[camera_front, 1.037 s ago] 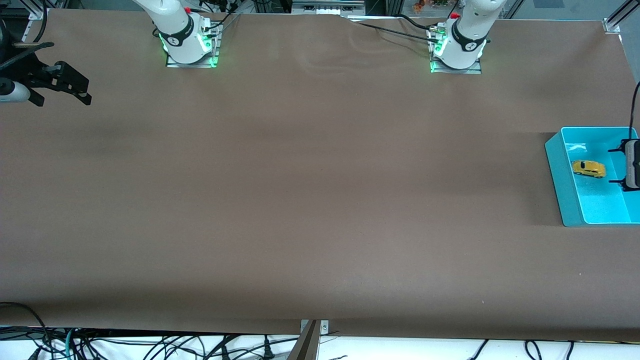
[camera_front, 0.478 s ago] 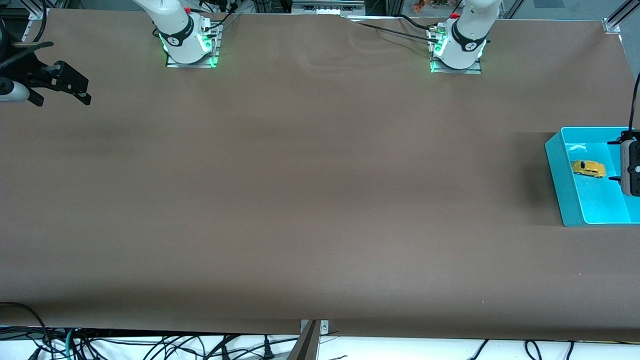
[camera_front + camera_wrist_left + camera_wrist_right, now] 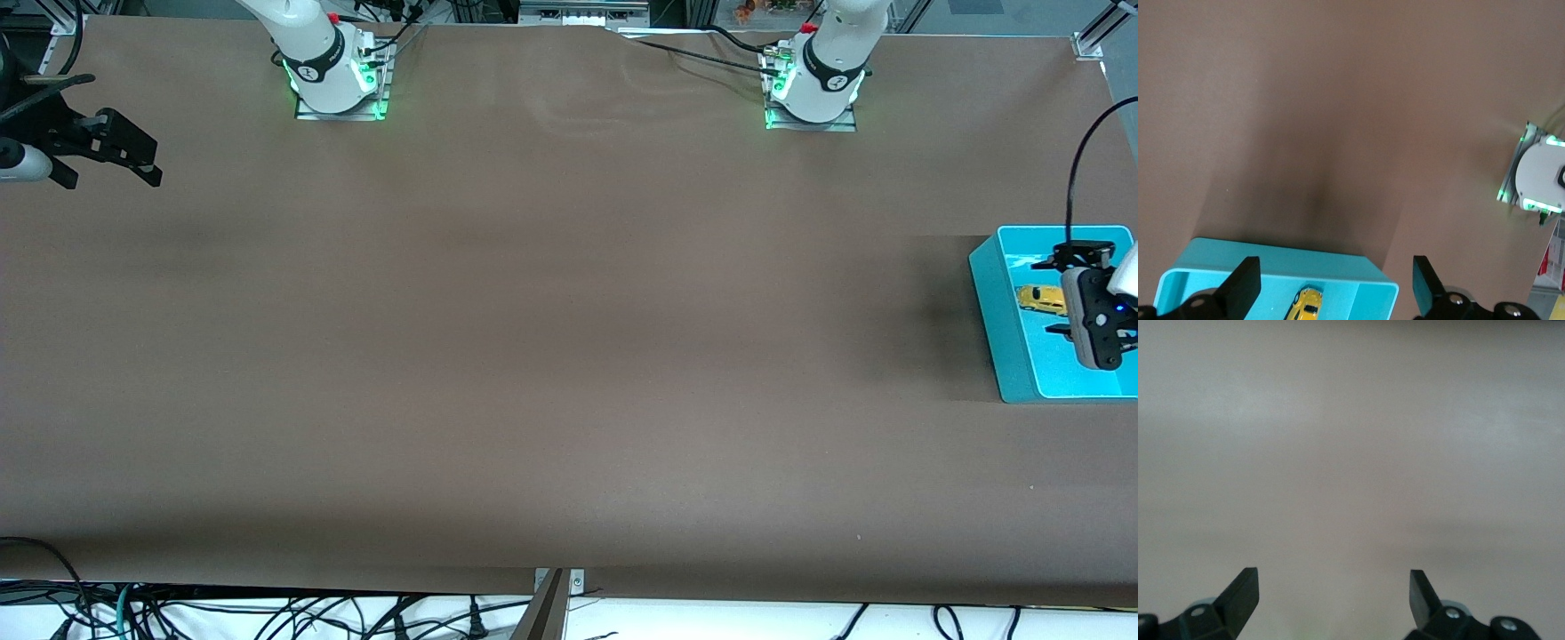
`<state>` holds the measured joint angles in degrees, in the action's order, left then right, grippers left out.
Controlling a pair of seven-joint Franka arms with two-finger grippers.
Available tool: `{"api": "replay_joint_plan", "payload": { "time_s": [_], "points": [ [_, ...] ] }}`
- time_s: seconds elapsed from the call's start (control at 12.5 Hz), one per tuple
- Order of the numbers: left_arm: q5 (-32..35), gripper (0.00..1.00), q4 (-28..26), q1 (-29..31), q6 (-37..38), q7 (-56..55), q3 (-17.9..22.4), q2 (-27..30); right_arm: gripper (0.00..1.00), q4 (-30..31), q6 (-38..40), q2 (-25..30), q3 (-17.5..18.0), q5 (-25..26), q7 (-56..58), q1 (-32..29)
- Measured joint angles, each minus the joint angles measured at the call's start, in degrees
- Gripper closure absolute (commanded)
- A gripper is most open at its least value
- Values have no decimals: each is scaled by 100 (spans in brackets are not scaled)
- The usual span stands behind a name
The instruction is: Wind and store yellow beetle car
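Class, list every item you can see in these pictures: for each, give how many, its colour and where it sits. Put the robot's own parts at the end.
yellow beetle car: one, yellow, inside the bin.
bin: one, turquoise, on the table at the left arm's end.
table: one, brown, spanning the front view.
left gripper: one, black, open, over the bin above the car.
right gripper: one, black, open, waiting over the right arm's end of the table.

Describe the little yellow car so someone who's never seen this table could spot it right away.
Find the turquoise bin at the left arm's end of the brown table. Inside lies the yellow beetle car, under the open left gripper: rounded, bright yellow, the bin's only toy.
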<state>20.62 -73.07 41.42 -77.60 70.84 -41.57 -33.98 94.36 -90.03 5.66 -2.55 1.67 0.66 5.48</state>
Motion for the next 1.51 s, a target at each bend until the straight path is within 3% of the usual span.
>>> {"api": "replay_joint_plan", "payload": {
  "time_s": [0.16,0.4,0.48,0.72,1.2,1.51],
  "points": [
    [-152,0,70,-67,123,-776,-336,54,0,0,0,0,0,0,0,0],
    [-472,0,111,-583,172,-1965,-303,375,0,0,0,0,0,0,0,0],
    [-779,0,112,-869,173,-2353,-57,529,0,-1,0,0,0,0,0,0],
    [-1697,0,21,-1948,3,-3623,1205,1100,0,-2,0,0,0,0,0,0],
    [-1798,0,-1411,-4118,-1519,-5273,3453,2493,0,-4,0,0,0,0,0,0],
    [-2322,0,-2379,-4324,-1798,-6392,3985,3253,0,-5,0,0,0,0,0,0]
  ]
}}
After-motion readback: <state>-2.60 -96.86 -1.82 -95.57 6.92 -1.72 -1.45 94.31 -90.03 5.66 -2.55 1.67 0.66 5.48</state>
